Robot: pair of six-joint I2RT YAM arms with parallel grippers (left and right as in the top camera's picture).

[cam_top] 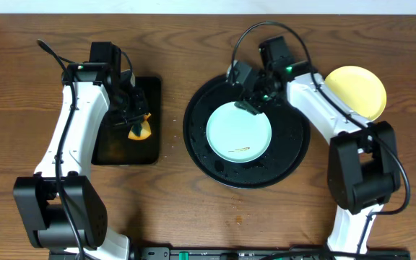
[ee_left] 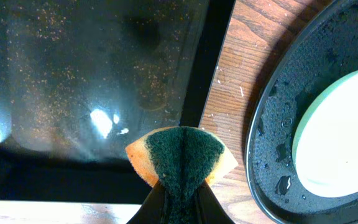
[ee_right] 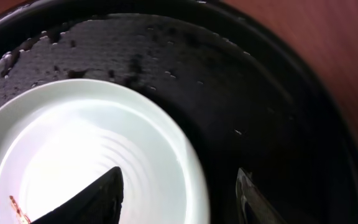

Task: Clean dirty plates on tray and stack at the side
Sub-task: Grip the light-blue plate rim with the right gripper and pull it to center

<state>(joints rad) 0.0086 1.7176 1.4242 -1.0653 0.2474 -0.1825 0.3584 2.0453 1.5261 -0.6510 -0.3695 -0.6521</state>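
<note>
A pale blue-white plate (cam_top: 238,131) with a small brown smear lies on the round black tray (cam_top: 295,155), which is wet with droplets. My right gripper (cam_top: 255,105) is open at the plate's far rim. In the right wrist view one finger is over the plate (ee_right: 92,143) and the other over the tray (ee_right: 272,93), with the rim between the fingers (ee_right: 179,193). A pale yellow plate (cam_top: 356,92) lies on the table to the right of the tray. My left gripper (cam_top: 137,124) is shut on an orange and green sponge (ee_left: 182,155).
A smaller rectangular black tray (cam_top: 125,148) lies on the left, wet and speckled with brown (ee_left: 73,62); the sponge hangs over its right half. The round tray's rim (ee_left: 263,149) and the plate (ee_left: 340,137) show in the left wrist view. Bare wood lies between the trays.
</note>
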